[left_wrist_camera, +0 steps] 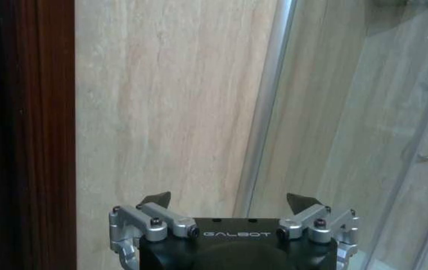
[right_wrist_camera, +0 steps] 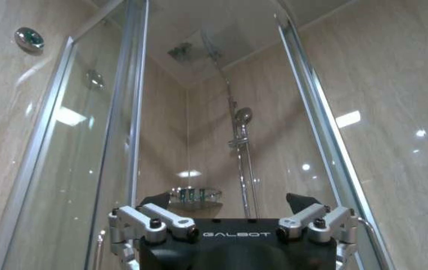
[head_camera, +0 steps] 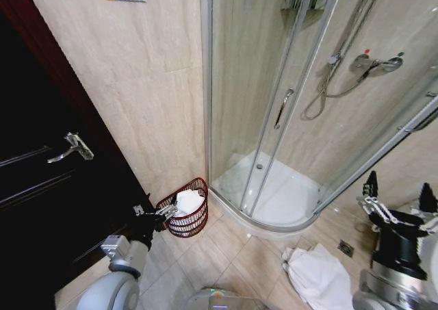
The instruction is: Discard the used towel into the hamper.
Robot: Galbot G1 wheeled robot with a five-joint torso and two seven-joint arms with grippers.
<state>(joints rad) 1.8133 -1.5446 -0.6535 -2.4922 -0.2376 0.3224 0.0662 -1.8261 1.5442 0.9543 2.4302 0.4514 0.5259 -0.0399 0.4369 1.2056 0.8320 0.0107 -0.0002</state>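
hamper stands upright, mouth up, on the floor between door and shower, a white towel already inside. a second towel lies crumpled by the right arm, so work may remain. left gripper wide by the rim, holding nothing; right gripper wide, raised.

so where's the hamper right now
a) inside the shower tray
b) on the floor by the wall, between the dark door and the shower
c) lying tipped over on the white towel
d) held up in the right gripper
b: the hamper stands upright on the tiled floor against the wall, with the dark door to its left and the shower to its right, and the left gripper at its rim.
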